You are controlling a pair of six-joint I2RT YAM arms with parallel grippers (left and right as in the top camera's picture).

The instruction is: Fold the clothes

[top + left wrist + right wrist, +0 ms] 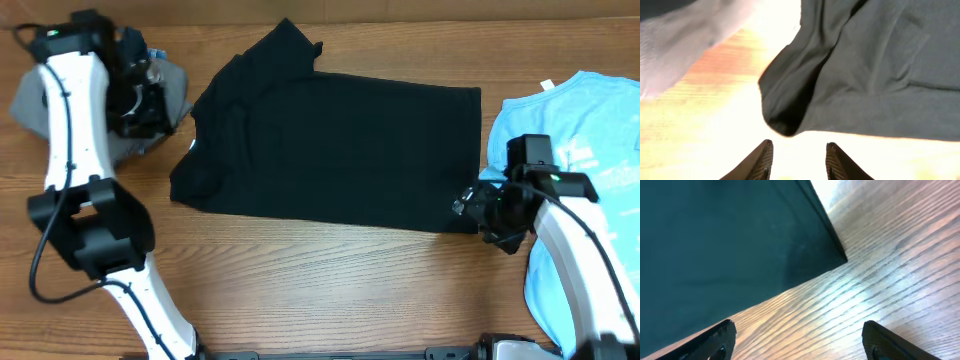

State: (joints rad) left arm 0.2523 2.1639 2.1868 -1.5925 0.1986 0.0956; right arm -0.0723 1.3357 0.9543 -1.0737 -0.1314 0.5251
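Observation:
The clothes, a plain black T-shirt [340, 145], lie across the middle of the wooden table [330, 290] with one sleeve pointing to the far edge. My left gripper [150, 105] hovers by the shirt's left end. In the left wrist view it [800, 145] is open and empty, just short of a rounded fold of the black cloth [865, 75]. My right gripper [468, 203] sits at the shirt's near right corner. In the right wrist view it [799, 327] stands wide open over bare wood, the shirt's corner [715, 235] just ahead.
A grey garment [175, 85] lies at the far left under and behind the left arm, also seen in the left wrist view [680, 45]. A light blue shirt [590, 130] covers the right edge of the table, under the right arm.

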